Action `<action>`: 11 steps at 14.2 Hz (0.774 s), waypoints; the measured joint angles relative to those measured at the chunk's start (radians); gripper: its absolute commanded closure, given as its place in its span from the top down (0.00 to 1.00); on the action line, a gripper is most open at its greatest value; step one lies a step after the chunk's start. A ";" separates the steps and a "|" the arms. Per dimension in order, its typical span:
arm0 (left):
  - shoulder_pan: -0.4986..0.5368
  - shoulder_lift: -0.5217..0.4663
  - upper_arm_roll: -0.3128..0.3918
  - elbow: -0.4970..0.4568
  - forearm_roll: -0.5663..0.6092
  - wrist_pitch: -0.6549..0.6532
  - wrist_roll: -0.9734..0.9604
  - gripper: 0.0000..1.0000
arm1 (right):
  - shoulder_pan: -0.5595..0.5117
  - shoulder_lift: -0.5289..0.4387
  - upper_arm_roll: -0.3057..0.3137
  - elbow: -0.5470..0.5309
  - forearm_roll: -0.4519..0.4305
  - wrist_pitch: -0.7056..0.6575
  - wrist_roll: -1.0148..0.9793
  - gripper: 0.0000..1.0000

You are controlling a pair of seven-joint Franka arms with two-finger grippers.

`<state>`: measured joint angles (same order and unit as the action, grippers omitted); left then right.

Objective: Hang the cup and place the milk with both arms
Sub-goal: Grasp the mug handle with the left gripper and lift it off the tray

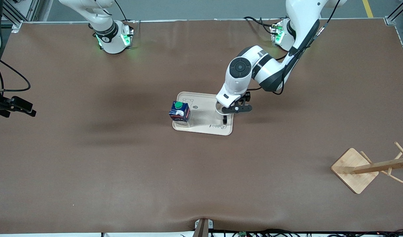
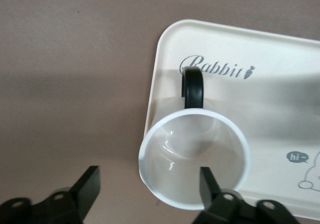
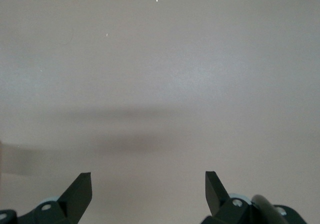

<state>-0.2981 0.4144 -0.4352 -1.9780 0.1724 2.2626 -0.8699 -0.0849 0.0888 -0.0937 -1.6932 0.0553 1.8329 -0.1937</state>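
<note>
The white cup (image 2: 192, 149) stands upright on the cream tray (image 1: 206, 126), with its black handle (image 2: 192, 86) pointing at the "Rabbit" lettering. My left gripper (image 2: 150, 189) is down over the cup and open. One finger (image 2: 210, 184) is inside the rim and the other finger (image 2: 87, 186) is outside, off the tray's edge. From the front the left gripper (image 1: 224, 116) hides most of the cup. The dark blue milk (image 1: 180, 112) with its green cap stands on the tray's corner toward the right arm's end. My right gripper (image 3: 147, 184) waits open over bare table at the right arm's end (image 1: 27, 111).
A wooden cup rack (image 1: 354, 169) with pegs on a square base stands near the front camera at the left arm's end of the table. Brown table surface (image 1: 122, 164) surrounds the tray.
</note>
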 measured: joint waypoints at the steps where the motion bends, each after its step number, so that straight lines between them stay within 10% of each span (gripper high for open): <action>1: 0.003 0.013 0.001 -0.006 0.000 0.016 0.000 0.57 | 0.000 0.003 0.000 0.000 0.000 0.002 0.000 1.00; 3: 0.009 0.045 0.003 -0.011 0.000 0.056 0.000 0.02 | 0.000 0.020 0.000 0.000 0.001 0.003 0.000 1.00; 11: 0.015 0.083 0.007 0.018 0.000 0.097 0.000 0.00 | 0.009 0.181 0.005 0.039 0.001 0.019 0.000 1.00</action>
<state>-0.2831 0.4977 -0.4287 -1.9601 0.1729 2.3594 -0.8696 -0.0760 0.2694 -0.0891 -1.6540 0.0566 1.8520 -0.1941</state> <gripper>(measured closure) 0.943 0.000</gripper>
